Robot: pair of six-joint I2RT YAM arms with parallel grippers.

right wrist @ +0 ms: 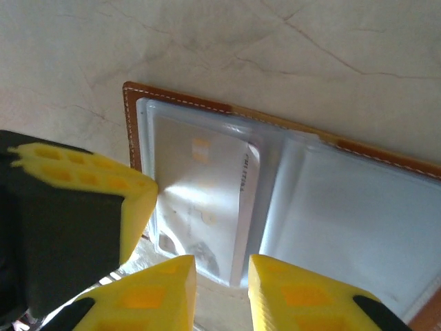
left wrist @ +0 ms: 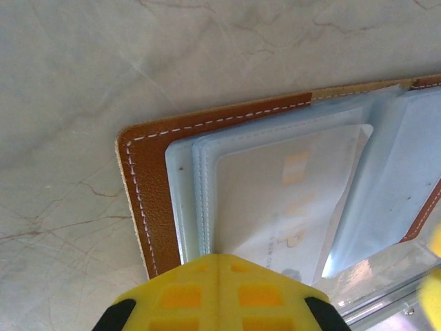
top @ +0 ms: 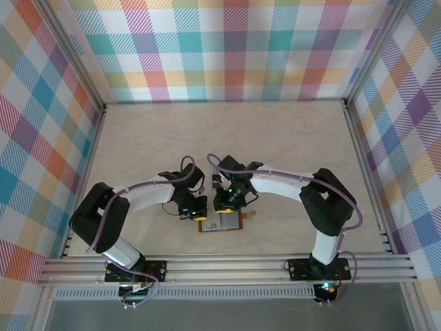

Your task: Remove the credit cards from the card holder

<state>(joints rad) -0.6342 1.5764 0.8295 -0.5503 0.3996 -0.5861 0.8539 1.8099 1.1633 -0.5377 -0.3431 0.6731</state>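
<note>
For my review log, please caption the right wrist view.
Right hand, fingers apart, poised at the near edge of a credit card sitting in a clear pocket of the open card holder.

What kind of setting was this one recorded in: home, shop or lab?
Most likely a lab test cell, not a home. Plaid cloth walls box in a marble-look tabletop. Aluminium frame rails run along the near edge, with the left arm and right arm bolted there.

Left tool [left wrist: 219,286] seemingly pins card holder [left wrist: 148,179]; far table [top: 275,138] free
</note>
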